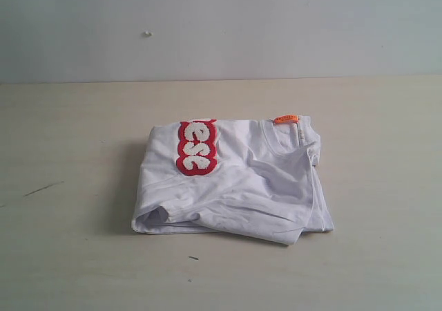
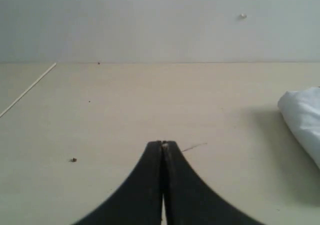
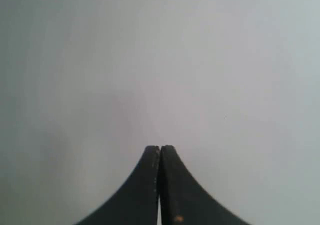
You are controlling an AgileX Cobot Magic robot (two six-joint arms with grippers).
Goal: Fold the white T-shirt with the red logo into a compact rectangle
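A white cotton T-shirt (image 1: 235, 186) lies folded into a rough, slightly lumpy rectangle near the middle of a pale beige wooden table (image 1: 69, 256), in front of a plain grey-white wall (image 1: 221, 27). On its top layer, towards the far left corner, sits part of a fuzzy red logo patch with puffy white letters (image 1: 197, 146), cut off by a fold so only a few letters show. A small orange neck tag (image 1: 285, 119) pokes out at the far edge beside the ribbed collar. A sleeve hem opens at the near left corner. Neither arm appears in the exterior view. In the left wrist view, the left gripper (image 2: 163, 146) hovers over bare table with its two black jaws pressed together, holding nothing; a corner of the white shirt lies well off to one side. In the right wrist view, the right gripper (image 3: 160, 148) has its black jaws together too, empty, facing only blank grey-white surface.
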